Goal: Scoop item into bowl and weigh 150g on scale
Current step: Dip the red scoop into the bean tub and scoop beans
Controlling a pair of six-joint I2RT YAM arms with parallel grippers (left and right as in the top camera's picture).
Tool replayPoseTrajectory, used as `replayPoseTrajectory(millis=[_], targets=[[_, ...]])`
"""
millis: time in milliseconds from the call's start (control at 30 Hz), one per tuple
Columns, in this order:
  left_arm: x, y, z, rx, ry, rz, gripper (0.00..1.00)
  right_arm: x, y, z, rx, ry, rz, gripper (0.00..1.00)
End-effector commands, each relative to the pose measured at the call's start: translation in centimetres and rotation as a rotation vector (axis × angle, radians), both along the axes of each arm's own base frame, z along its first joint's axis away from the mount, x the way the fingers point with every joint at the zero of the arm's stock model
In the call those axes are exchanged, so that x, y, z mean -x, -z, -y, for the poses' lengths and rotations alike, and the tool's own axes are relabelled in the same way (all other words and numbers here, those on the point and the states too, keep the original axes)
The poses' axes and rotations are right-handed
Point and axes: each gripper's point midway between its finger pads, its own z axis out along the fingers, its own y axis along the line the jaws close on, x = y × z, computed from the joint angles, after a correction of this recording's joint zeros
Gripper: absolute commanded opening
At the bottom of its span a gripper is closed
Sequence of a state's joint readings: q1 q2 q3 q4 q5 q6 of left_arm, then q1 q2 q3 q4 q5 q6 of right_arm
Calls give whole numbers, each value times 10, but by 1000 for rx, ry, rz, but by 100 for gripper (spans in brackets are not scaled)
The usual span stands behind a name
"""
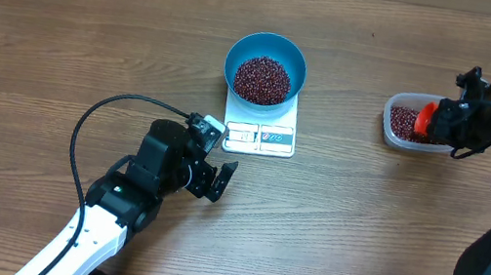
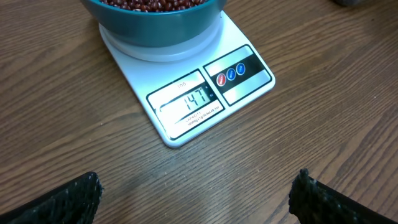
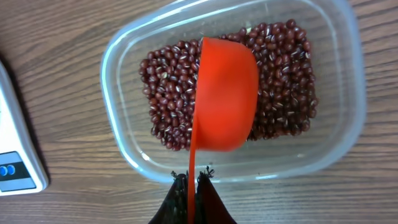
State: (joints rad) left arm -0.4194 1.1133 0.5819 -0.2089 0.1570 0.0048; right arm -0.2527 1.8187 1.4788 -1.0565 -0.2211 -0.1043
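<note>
Overhead view: beans (image 1: 263, 79) heaped in the blue bowl (image 1: 271, 41), seated on the rear half of the white scale (image 1: 260, 138), near the middle of the table (image 1: 65, 30). From the left wrist view: display (image 2: 189, 99) reading 147, three round buttons (image 2: 231, 74) just beside it. More beans in a clear tub (image 3: 118, 87) off to the right, well apart from the scale. Red scoop (image 3: 224, 93) tipped on edge over those beans, handle pinched in the closed right gripper (image 3: 189, 186). Left gripper (image 2: 196, 202) spread wide and empty, hovering just in front of the scale, touching nothing.
</note>
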Motion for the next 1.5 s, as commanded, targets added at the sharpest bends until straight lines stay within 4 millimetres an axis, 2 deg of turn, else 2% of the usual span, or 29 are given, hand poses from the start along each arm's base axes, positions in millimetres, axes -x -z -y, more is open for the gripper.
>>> replayPoseTrajectory(millis=[0,333,633,767,1033,1467], targets=[[0,-1,4,14,9,-4,100,-3,7,-3,-10,-4,-1,4],[0,-1,4,14,9,-4,99,4,36,-8,-16,-11,-12,4],[0,-1,4,14,9,-4,99,-9,29,-28,-115,-50,58,4],[0,-1,4,13,9,-4,100,-10,26,-25,-121,-42,63,4],[0,-1,4,13,9,-4,100,-10,8,-9,-151,0,65,4],[0,-1,4,14,9,-4,100,-8,-38,-34,-406,-124,165,4]])
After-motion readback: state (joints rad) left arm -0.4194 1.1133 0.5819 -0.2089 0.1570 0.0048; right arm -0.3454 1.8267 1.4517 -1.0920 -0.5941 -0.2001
